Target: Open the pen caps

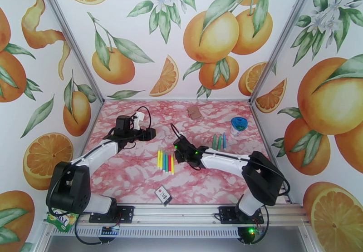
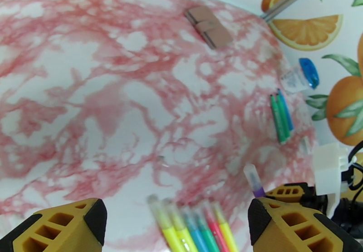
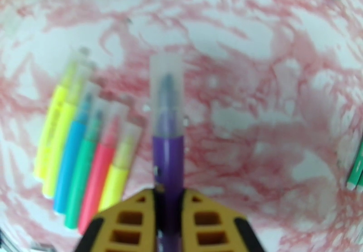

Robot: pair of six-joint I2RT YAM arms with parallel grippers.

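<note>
One seemingly light, slick purple plastic marker, pinched in right gripper; frosted cap offers hold to gaping, empty left gripper.

Top camera looks down from behind; wrist cameras sit low — both seemingly share the marker row.

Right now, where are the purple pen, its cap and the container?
purple pen (image 3: 168, 157), right wrist view, on its barrel.
cap (image 3: 166, 82), right wrist view, on its clear middle.
container (image 1: 238, 122), top view, on its blue lid.
</note>
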